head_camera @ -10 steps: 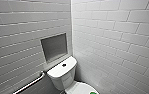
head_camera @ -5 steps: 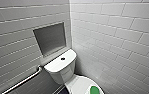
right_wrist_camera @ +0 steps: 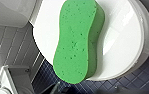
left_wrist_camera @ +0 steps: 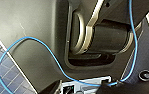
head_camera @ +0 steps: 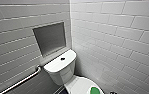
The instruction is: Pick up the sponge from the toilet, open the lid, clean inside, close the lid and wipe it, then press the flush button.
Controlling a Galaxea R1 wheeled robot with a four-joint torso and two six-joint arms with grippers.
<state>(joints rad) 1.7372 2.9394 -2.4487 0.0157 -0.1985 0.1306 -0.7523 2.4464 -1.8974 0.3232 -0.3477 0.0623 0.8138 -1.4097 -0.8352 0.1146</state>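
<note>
1. Right end effector (right_wrist_camera: 88, 90) hangs over the sponge (right_wrist_camera: 76, 40); it is spread open.
2. Left end effector (left_wrist_camera: 87, 90) faces the robot's own dark body, with a blue cable (left_wrist_camera: 40, 47) looping across; it is spread open too.
3. The green sponge lies flat on the closed lid (right_wrist_camera: 120, 37) of the white toilet (head_camera: 62, 67).
4. The flush button (head_camera: 62, 59) sits mid-tank, in a tiled corner with a wall recess (head_camera: 50, 38) and a grab bar (head_camera: 22, 80).

Blue cable (left_wrist_camera: 26, 37) loops across grey robot housing (left_wrist_camera: 27, 17). Dark cylindrical joint (left_wrist_camera: 110, 37) sits beside the cable, a white connector block (left_wrist_camera: 90, 83) beneath the joint. Dark blue floor tiles (left_wrist_camera: 12, 80) show behind the cable loop.
</note>
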